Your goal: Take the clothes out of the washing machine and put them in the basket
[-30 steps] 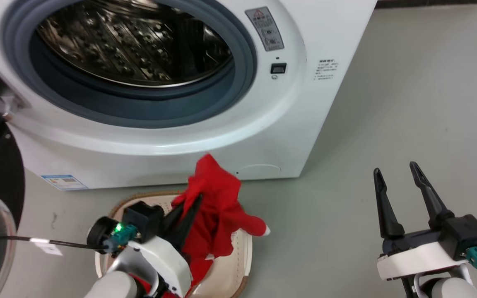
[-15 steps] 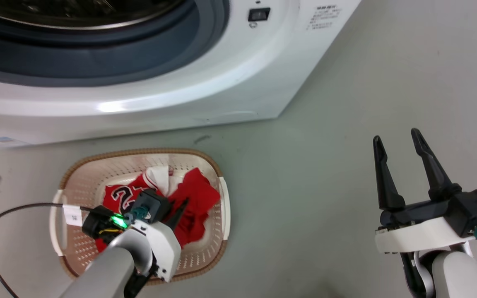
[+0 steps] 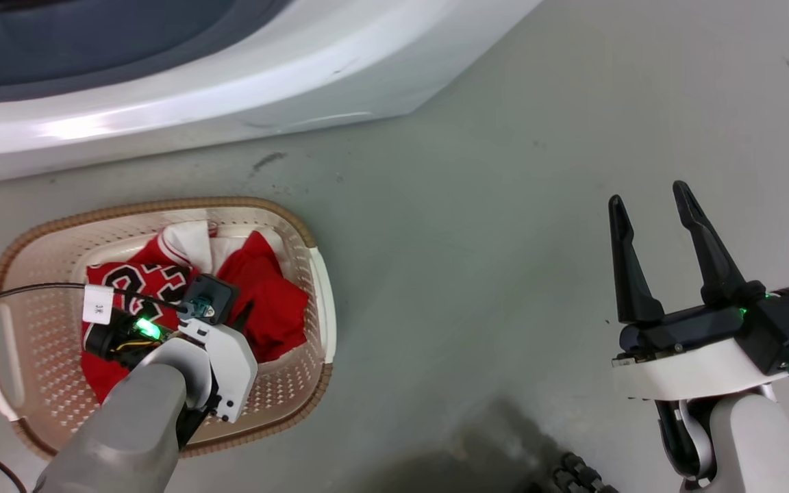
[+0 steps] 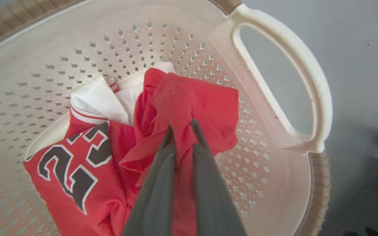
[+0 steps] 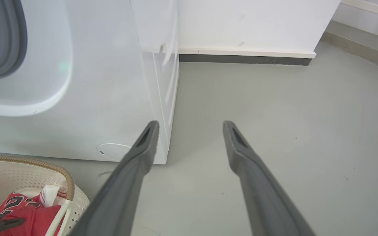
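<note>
Head view, upper left: lower front of the large white front-loading washing machine, with a strip of its grey door gasket at the top edge. Below it, on the floor just in front of the machine: cream-white perforated plastic laundry basket with a brown woven-look rim and side handles. Both clothes lie inside the basket. Left half of the basket: red basketball jersey with a black-and-white number, white trim and white lining turned up at its far end. A thin black cable carrying a small white tag crosses above it to the left wrist. Left gripper reaches down into the basket, its two long dark fingers clenched on a fold of the plain red garment; cloth shows between them in the left wrist view. That garment lies bunched in the right half of the basket, touching the jersey. Middle: bare grey-green smooth floor. Right: right gripper hovers over the floor, well apart from the basket, fingers spread, nothing between them.
</note>
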Tool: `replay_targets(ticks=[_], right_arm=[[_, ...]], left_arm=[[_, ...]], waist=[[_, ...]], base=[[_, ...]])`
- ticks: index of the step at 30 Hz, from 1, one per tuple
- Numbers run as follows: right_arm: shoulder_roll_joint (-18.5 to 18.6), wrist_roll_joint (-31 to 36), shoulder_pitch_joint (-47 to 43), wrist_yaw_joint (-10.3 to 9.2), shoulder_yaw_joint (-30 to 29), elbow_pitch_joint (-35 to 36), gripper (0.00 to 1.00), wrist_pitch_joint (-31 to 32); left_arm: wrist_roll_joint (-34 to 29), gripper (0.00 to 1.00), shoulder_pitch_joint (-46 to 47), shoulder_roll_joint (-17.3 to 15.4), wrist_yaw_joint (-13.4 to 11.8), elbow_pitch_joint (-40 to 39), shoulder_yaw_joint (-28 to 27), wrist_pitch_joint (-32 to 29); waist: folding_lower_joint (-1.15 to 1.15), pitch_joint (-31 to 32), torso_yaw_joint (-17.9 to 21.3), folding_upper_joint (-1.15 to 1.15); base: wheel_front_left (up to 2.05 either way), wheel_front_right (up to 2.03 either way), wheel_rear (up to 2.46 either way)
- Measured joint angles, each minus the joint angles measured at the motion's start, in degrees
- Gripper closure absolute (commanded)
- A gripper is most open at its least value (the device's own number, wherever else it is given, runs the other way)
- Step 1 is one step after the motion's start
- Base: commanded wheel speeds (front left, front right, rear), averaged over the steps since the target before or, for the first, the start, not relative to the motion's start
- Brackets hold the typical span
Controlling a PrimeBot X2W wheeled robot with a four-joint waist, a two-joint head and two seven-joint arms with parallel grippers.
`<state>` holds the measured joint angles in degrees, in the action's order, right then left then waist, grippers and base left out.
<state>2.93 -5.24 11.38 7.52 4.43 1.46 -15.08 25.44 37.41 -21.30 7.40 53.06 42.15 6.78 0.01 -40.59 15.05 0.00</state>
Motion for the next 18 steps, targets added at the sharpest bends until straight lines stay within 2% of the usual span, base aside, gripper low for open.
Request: replay_targets(ticks=[9, 10, 11, 12, 18], right_arm=[[0.0, -1.3, 0.6, 0.0, 1.2, 0.1, 0.0, 0.0], [0.0, -1.3, 0.8, 0.0, 1.2, 0.0, 0.0, 0.0], [0.0, -1.3, 1.0, 0.0, 1.2, -0.1, 0.0, 0.0], [0.0, -1.3, 1.2, 0.0, 1.0, -0.3, 0.0, 0.0], [0.0, 0.0, 1.1, 0.01, -0.3, -1.6, 0.0, 0.0]], left_arm=[[3.1, 1.0, 2.9, 0.8, 0.0, 8.2, 2.5, 2.5], [4.1, 0.67, 3.0, 1.2, 0.0, 8.8, 2.4, 2.5], [4.6, 0.03, 3.0, 1.6, 0.0, 9.2, 2.8, 2.7], [4.6, 0.0, 3.1, 2.3, 0.0, 9.8, 3.9, 4.6], [6.2, 0.0, 2.7, 4.0, 0.0, 9.4, 5.2, 7.5]], waist=[[0.0, -2.9, 2.0, 0.0], [0.0, -2.8, 2.0, 0.0], [0.0, -2.6, 1.9, 0.0], [0.0, -1.8, 1.5, 0.0], [0.0, 2.0, 0.1, 0.0]], base=[[0.0, 0.0, 0.0], [0.0, 0.0, 0.0], [0.0, 0.0, 0.0], [0.0, 0.0, 0.0], [0.0, 0.0, 0.0]])
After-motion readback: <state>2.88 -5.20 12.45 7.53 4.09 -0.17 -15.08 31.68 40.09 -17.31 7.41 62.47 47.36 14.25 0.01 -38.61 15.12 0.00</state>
